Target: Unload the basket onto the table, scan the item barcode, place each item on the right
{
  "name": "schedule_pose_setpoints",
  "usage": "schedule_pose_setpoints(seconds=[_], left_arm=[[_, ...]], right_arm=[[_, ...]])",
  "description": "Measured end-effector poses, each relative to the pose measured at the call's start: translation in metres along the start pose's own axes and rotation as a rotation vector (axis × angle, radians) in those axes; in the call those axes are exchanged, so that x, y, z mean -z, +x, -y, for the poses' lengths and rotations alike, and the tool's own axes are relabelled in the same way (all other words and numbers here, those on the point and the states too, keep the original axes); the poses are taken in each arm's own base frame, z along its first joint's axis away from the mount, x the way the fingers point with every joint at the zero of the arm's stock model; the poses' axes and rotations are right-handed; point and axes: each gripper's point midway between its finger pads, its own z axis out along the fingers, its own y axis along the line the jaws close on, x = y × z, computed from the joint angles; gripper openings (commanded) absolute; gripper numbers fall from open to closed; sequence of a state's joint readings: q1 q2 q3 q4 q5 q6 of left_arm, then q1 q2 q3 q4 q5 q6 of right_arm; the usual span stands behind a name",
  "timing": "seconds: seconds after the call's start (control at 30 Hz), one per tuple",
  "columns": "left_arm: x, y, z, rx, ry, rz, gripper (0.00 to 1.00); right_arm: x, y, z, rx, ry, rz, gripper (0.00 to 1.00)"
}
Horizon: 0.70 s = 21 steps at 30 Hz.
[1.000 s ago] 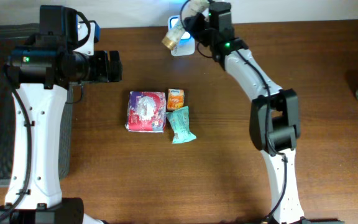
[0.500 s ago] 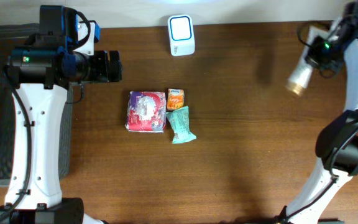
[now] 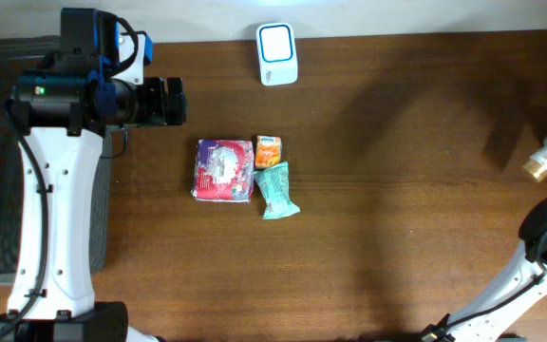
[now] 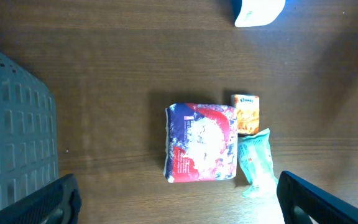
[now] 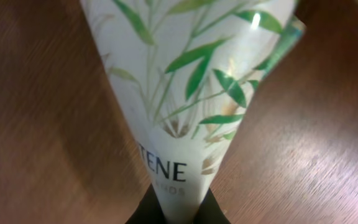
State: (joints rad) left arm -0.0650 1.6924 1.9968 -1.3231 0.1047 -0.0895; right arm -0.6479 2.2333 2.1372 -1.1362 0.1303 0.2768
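Currently right gripper is clenched on the white leaf-print tube, which is held at the tabletop's right edge. Left gripper is spread wide near the back-left corner.

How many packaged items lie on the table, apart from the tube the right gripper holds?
3, clustered centrally: a purple-and-red square packet; a small orange tissue pack at its upper right; a teal crinkled pouch just below the orange one. More may sit out of frame.
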Motion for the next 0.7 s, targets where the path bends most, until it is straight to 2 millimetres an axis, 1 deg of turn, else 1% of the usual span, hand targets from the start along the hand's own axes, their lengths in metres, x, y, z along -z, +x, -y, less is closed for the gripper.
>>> schedule_pose_setpoints(seconds=[0.07, 0.13, 0.17, 0.2, 0.27, 0.3, 0.33, 0.37, 0.4, 0.43, 0.47, 0.53, 0.57, 0.7], left_arm=[[0.000, 0.000, 0.000, 0.000, 0.000, 0.000, 0.99], [0.000, 0.000, 0.000, 0.000, 0.000, 0.000, 0.99], [0.000, 0.000, 0.000, 0.000, 0.000, 0.000, 0.99], [0.000, 0.000, 0.000, 0.000, 0.000, 0.000, 0.99], [0.000, 0.000, 0.000, 0.000, 0.000, 0.000, 0.99], [0.000, 0.000, 0.000, 0.000, 0.000, 0.000, 0.99], [0.000, 0.000, 0.000, 0.000, 0.000, 0.000, 0.99], [0.000, 0.000, 0.000, 0.000, 0.000, 0.000, 0.99], [0.000, 0.000, 0.000, 0.000, 0.000, 0.000, 0.99], [0.000, 0.000, 0.000, 0.000, 0.000, 0.000, 0.99], [0.000, 0.000, 0.000, 0.000, 0.000, 0.000, 0.99], [0.000, 0.000, 0.000, 0.000, 0.000, 0.000, 0.99], [0.000, 0.000, 0.000, 0.000, 0.000, 0.000, 0.99], [0.000, 0.000, 0.000, 0.000, 0.000, 0.000, 0.99]], right_arm=[[-0.002, -0.002, 0.019, -0.153, 0.014, -0.009, 0.04], [-0.005, -0.003, 0.050, -0.296, 0.031, -0.030, 0.04], [-0.006, -0.002, 0.056, -0.333, 0.027, -0.038, 0.04], [-0.008, -0.002, 0.085, -0.410, 0.039, -0.054, 0.04], [-0.009, 0.001, 0.115, -0.488, 0.050, -0.074, 0.04], [-0.010, 0.002, 0.126, -0.515, 0.053, -0.077, 0.04], [-0.013, 0.003, 0.144, -0.557, 0.066, -0.081, 0.04], [-0.017, 0.004, 0.151, -0.571, 0.072, -0.087, 0.07], [-0.021, 0.004, 0.151, -0.573, 0.072, -0.088, 0.10], [-0.028, 0.000, 0.146, -0.568, 0.061, -0.081, 0.10], [-0.034, -0.001, 0.142, -0.561, 0.054, -0.083, 0.14], [-0.046, -0.003, 0.132, -0.552, 0.035, -0.083, 0.28], [-0.047, -0.004, 0.129, -0.551, 0.031, -0.080, 0.31], [-0.047, -0.004, 0.119, -0.533, 0.015, -0.085, 0.33]])
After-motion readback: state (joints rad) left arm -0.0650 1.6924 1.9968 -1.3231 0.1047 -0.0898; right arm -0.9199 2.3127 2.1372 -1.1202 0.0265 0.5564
